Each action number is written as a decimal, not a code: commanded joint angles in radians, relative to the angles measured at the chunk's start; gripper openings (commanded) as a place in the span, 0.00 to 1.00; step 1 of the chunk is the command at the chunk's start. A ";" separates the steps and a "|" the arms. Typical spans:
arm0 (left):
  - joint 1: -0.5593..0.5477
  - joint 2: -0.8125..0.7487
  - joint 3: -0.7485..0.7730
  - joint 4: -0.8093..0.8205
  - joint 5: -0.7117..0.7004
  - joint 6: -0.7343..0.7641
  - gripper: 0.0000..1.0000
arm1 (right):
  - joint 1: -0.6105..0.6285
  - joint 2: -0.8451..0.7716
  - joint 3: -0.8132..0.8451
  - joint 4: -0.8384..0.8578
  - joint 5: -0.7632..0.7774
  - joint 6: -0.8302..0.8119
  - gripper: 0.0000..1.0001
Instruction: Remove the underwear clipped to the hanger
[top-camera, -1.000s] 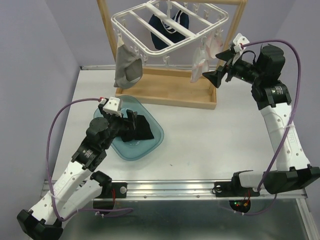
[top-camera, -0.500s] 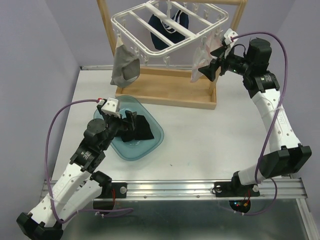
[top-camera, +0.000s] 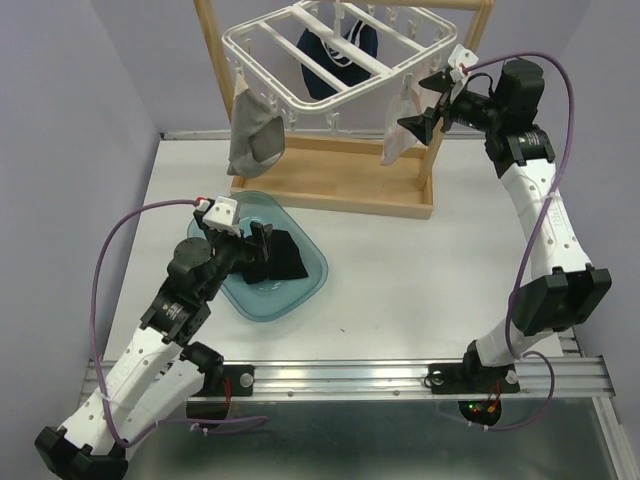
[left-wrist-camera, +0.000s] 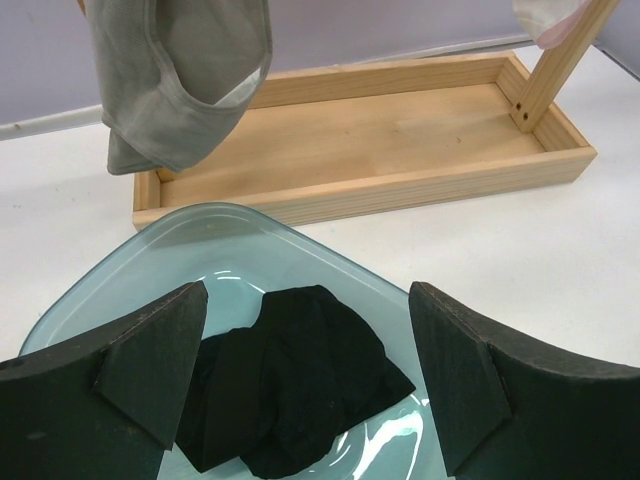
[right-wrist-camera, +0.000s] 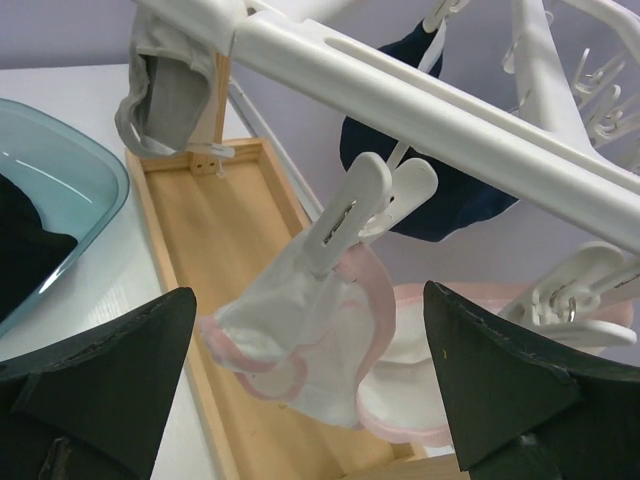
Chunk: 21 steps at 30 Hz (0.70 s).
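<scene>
The white hanger (top-camera: 345, 62) hangs from the wooden stand at the back. Grey underwear (top-camera: 252, 135) is clipped at its left. Navy underwear (top-camera: 335, 55) hangs under its middle. Pale pink-white underwear (right-wrist-camera: 300, 350) dangles from a white clip (right-wrist-camera: 350, 215) at its right. My right gripper (right-wrist-camera: 310, 385) is open, one jaw on each side of that pale piece and not touching it. Black underwear (left-wrist-camera: 290, 380) lies loose in the teal glass bowl (left-wrist-camera: 200, 250). My left gripper (left-wrist-camera: 310, 370) hovers open well above it, holding nothing.
The wooden stand's tray base (top-camera: 340, 180) and its right upright post (top-camera: 440, 130) sit directly under and beside my right gripper (top-camera: 418, 122). Several empty clips (right-wrist-camera: 590, 300) hang along the hanger's right bar. The bowl (top-camera: 300, 285) stands front left, by my left gripper (top-camera: 262, 240).
My right arm has reached forward, bringing its open jaws up to the pale pink-white underwear. The left arm and the black underwear have stayed put.
</scene>
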 joint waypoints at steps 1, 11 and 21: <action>0.009 -0.017 -0.007 0.052 0.014 0.024 0.93 | -0.005 0.013 0.059 0.143 -0.068 0.049 1.00; 0.026 -0.019 -0.007 0.055 0.018 0.026 0.93 | -0.006 0.050 0.065 0.346 -0.081 0.234 1.00; 0.038 -0.011 -0.008 0.060 0.035 0.026 0.93 | -0.008 0.078 0.047 0.482 -0.084 0.408 0.97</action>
